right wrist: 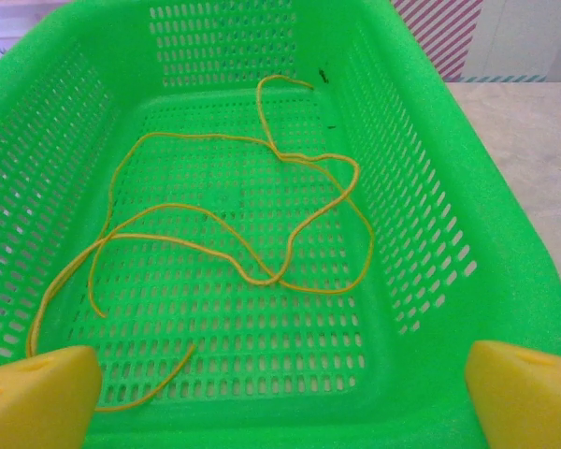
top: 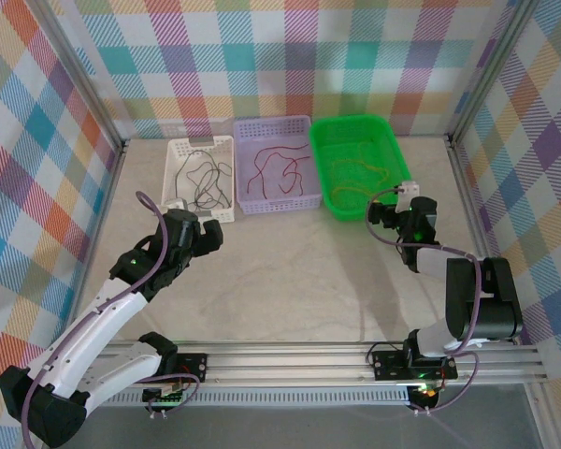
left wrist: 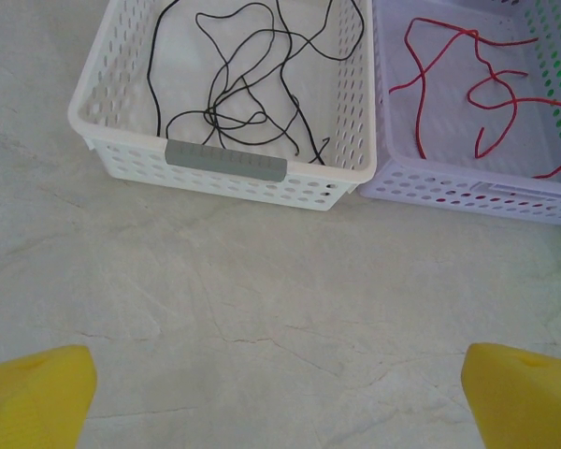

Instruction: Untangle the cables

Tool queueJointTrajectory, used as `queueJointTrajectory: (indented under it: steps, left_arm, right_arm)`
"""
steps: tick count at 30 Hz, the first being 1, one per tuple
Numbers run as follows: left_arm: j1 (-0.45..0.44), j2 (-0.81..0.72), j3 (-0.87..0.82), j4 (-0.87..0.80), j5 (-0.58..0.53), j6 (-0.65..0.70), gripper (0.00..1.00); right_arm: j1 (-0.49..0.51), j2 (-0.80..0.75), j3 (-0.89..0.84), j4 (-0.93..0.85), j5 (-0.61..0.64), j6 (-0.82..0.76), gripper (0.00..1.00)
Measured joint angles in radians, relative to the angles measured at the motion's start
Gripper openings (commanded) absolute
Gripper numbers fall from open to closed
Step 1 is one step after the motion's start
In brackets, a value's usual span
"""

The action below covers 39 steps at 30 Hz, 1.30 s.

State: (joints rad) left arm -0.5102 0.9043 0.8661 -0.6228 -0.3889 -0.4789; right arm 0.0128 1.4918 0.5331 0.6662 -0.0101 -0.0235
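Black cables (left wrist: 243,94) lie looped in the white basket (left wrist: 122,56), also seen from above as black cables (top: 204,178). Red cables (left wrist: 477,84) lie in the lilac basket (left wrist: 467,192); from above the red cables (top: 276,168) sit in the middle bin. Orange-yellow cables (right wrist: 262,215) curl in the green basket (right wrist: 449,187), with the same orange-yellow cables (top: 360,168) visible from the top. My left gripper (left wrist: 276,398) hangs open over bare table in front of the white basket. My right gripper (right wrist: 285,398) is open at the green basket's near rim, holding nothing.
The three baskets stand side by side along the back wall (top: 280,56). Bare marbled tabletop (top: 290,271) stretches between the arms. Metal frame posts (top: 463,178) bound the sides, and an aluminium rail (top: 290,360) runs along the near edge.
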Motion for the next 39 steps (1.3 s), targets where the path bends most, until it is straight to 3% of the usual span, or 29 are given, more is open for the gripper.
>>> queueJointTrajectory:
  steps: [6,13,20,26,31,39]
  left_arm:
    - [0.000,0.004,0.000,-0.002,-0.086,-0.007,1.00]
    - [-0.002,0.038,-0.060,0.013,-0.214,0.005,1.00]
    - [-0.006,0.041,-0.181,0.096,-0.326,0.099,1.00]
    - [-0.006,-0.037,-0.246,0.161,-0.420,0.159,1.00]
    - [0.014,-0.076,-0.305,0.274,-0.423,0.240,1.00]
    - [0.135,-0.035,-0.356,0.397,-0.360,0.328,1.00]
  right_arm:
    - [-0.002,0.018,-0.117,0.217,0.021,0.013,1.00]
    - [-0.002,0.021,-0.122,0.239,0.045,0.034,1.00]
    - [-0.002,0.021,-0.122,0.239,0.051,0.045,1.00]
    - [-0.002,0.021,-0.122,0.239,0.051,0.046,1.00]
    - [-0.002,0.021,-0.122,0.238,0.050,0.045,1.00]
    - [-0.007,0.021,-0.122,0.235,0.018,0.041,1.00]
